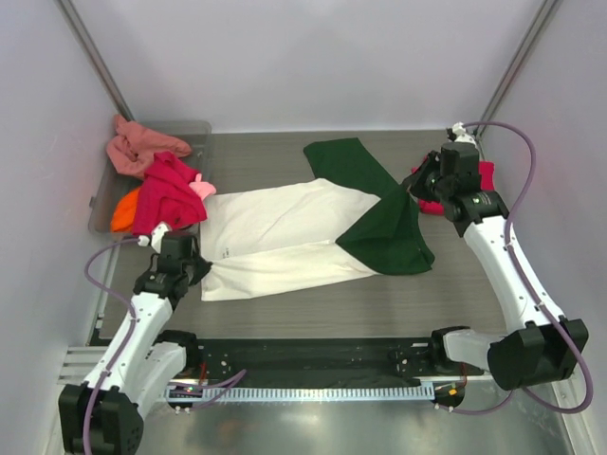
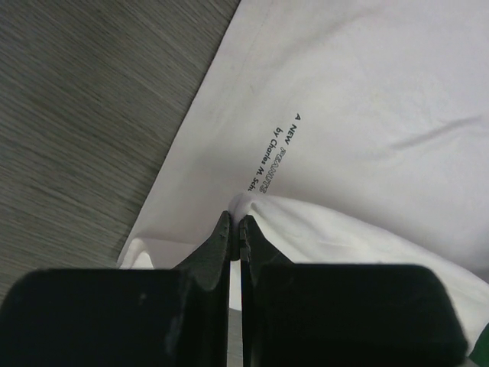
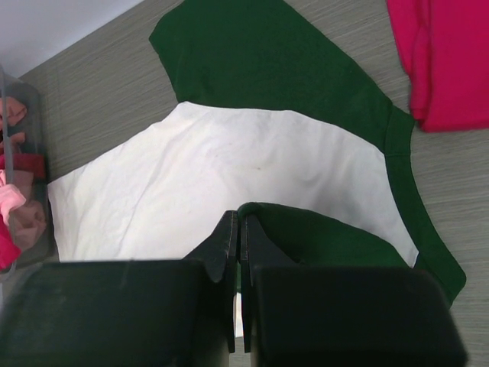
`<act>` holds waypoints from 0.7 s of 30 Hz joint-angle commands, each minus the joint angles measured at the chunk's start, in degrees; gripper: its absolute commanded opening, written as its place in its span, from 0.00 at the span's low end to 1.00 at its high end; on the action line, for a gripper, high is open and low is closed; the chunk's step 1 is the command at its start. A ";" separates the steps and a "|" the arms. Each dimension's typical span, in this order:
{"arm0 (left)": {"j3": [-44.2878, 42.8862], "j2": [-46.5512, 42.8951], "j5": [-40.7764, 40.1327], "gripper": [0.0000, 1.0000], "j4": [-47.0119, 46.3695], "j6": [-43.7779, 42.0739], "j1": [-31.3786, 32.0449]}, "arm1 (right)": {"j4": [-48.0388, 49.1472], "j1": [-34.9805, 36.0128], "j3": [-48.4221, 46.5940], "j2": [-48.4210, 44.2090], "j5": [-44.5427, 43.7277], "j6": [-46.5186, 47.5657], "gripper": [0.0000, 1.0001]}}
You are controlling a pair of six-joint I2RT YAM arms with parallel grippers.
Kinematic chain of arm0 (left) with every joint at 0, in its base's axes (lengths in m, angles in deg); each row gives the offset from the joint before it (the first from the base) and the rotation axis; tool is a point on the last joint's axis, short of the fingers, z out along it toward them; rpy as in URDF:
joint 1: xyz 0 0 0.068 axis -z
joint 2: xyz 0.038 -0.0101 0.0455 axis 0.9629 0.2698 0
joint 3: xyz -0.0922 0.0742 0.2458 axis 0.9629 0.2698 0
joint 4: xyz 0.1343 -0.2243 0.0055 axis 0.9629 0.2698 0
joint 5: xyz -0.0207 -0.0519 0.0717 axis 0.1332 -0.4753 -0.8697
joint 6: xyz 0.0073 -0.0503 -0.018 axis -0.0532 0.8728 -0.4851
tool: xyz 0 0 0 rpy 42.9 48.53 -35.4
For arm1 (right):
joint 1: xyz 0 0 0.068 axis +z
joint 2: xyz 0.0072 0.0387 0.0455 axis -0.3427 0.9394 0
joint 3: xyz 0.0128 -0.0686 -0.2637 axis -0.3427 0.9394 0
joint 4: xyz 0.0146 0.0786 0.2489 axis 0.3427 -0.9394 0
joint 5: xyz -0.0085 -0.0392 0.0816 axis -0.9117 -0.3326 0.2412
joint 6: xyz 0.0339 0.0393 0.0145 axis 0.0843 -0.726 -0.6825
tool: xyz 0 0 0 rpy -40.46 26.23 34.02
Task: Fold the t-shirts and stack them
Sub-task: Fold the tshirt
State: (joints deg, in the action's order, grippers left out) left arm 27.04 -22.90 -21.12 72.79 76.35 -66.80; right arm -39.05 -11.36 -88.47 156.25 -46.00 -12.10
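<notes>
A cream-white t-shirt with dark green sleeves lies spread across the middle of the table, its lower side folded over itself. My left gripper is at the shirt's left end, shut on a pinch of white cloth beside small dark print. At the right end my right gripper is shut on a fold of the green shoulder cloth. A crimson-pink t-shirt lies behind the right gripper, and it also shows in the right wrist view.
A translucent grey tray at the far left holds a salmon shirt, a magenta shirt, an orange one and a light pink one. White walls close in the table on three sides.
</notes>
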 commanded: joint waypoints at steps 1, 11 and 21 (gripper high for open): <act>-1.64 2.47 -1.71 0.02 -4.59 -1.89 0.01 | 2.55 0.36 -3.16 1.82 -1.68 1.04 0.01; -3.66 8.62 -5.67 0.03 -6.35 -5.14 0.01 | 5.10 0.28 -4.48 7.00 -1.60 0.51 0.01; -7.17 17.40 -5.93 0.04 -10.31 -10.15 0.01 | 7.04 0.28 -8.08 13.69 -2.91 -0.37 0.01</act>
State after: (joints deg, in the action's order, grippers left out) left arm 23.04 -7.69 -24.84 65.99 69.16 -66.80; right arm -35.64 -11.36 -93.13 169.37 -47.31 -12.17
